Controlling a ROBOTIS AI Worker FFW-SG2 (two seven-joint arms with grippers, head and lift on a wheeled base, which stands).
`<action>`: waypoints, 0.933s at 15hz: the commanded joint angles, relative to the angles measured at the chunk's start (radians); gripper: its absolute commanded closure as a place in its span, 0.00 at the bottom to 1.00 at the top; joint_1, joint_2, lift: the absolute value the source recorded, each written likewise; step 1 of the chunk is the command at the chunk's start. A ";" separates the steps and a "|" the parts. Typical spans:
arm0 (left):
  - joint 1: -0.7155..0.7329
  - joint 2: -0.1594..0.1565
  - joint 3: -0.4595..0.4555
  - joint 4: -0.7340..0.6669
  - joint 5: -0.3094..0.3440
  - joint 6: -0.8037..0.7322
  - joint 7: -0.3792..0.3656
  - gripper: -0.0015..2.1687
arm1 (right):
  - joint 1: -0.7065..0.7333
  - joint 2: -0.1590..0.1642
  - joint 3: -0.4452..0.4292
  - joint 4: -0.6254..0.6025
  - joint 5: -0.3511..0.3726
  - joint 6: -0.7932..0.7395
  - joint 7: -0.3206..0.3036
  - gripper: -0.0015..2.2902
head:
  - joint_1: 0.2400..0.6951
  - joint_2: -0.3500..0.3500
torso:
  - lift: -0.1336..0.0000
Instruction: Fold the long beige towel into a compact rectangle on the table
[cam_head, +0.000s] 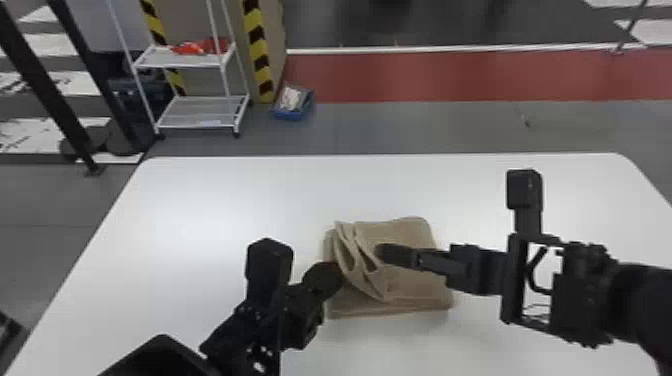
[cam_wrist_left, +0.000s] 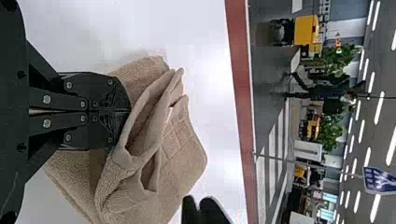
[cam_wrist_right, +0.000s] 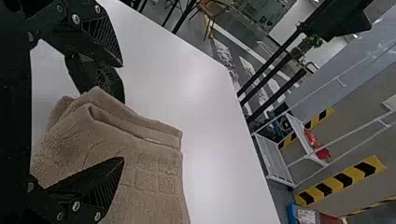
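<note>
The beige towel (cam_head: 400, 235) lies folded in a bundle near the table's middle, loose layers standing up along its left part. At its left edge is my left gripper (cam_head: 334, 280), and over its middle is my right gripper (cam_head: 387, 254). In the left wrist view, the left gripper (cam_wrist_left: 130, 110) has its fingers together against the raised folds of the towel (cam_wrist_left: 182, 154). Open wide in the right wrist view, the right gripper (cam_wrist_right: 123, 112) has one finger over the towel (cam_wrist_right: 149, 186) and the other beyond its raised edge.
The white table (cam_head: 210, 200) extends around the bundle. Beyond it on the floor stand a white wire shelf (cam_head: 200, 110) and a blue bin (cam_head: 294, 107). Both grippers are close together at the towel.
</note>
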 joint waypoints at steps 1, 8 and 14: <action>0.023 0.002 0.033 -0.034 0.005 -0.001 -0.005 0.86 | 0.069 -0.024 -0.056 -0.051 -0.013 0.003 0.021 0.10 | 1.00 0.57 | 0.07; 0.045 -0.001 0.151 -0.042 0.043 -0.047 -0.010 0.86 | 0.258 -0.033 -0.220 -0.180 -0.082 0.018 0.123 0.51 | 1.00 0.56 | 0.07; 0.030 -0.004 0.194 -0.021 0.068 -0.059 -0.022 0.86 | 0.330 -0.032 -0.235 -0.166 0.015 0.003 0.175 0.82 | 1.00 0.57 | 0.07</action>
